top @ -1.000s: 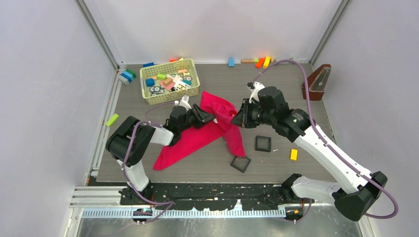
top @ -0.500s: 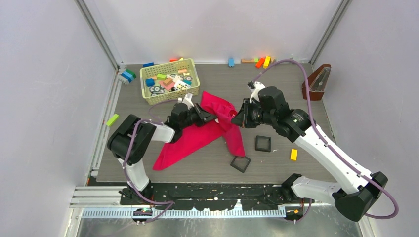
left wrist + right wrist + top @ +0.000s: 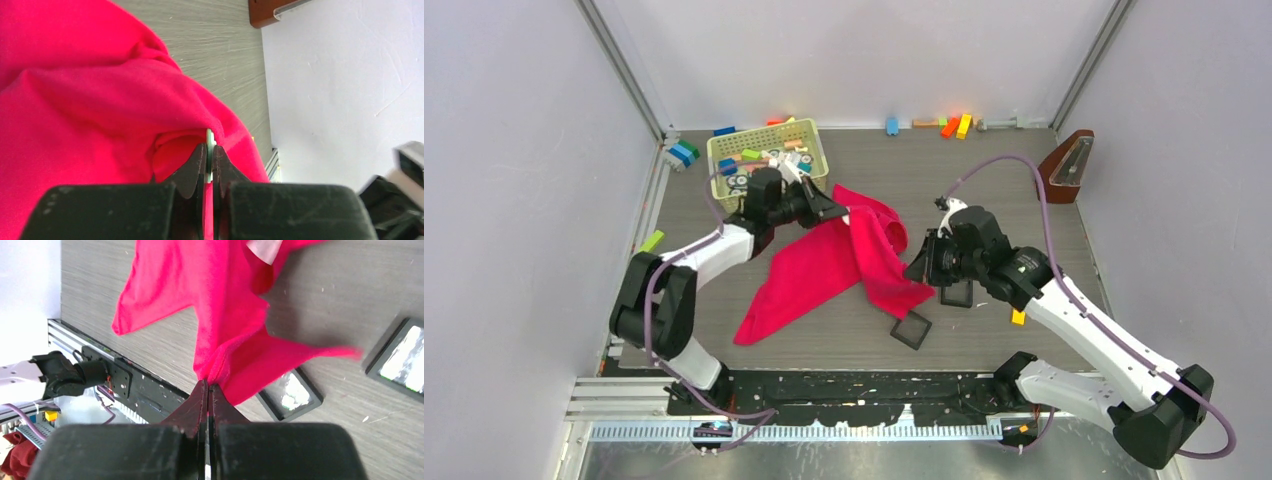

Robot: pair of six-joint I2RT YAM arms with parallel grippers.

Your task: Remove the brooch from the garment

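Two arms share the garment (image 3: 824,262) in the top view. The left fingers (image 3: 832,209) pinch its far edge near the basket (image 3: 767,163), the right fingers (image 3: 918,268) hold its near-right fold, and the cloth sags between them onto the bench (image 3: 994,190).

From the left wrist, the left fingers (image 3: 199,162) are clenched on the brooch (image 3: 210,141), which sits edge-on with its thin rim poking just past the tips and cloth bunched directly beyond.

From the right wrist, the right fingers (image 3: 201,397) are clamped on a garment fold above a black tray (image 3: 292,392).

Separation likely runs along the line between the arms, with the left arm carrying the brooch away.
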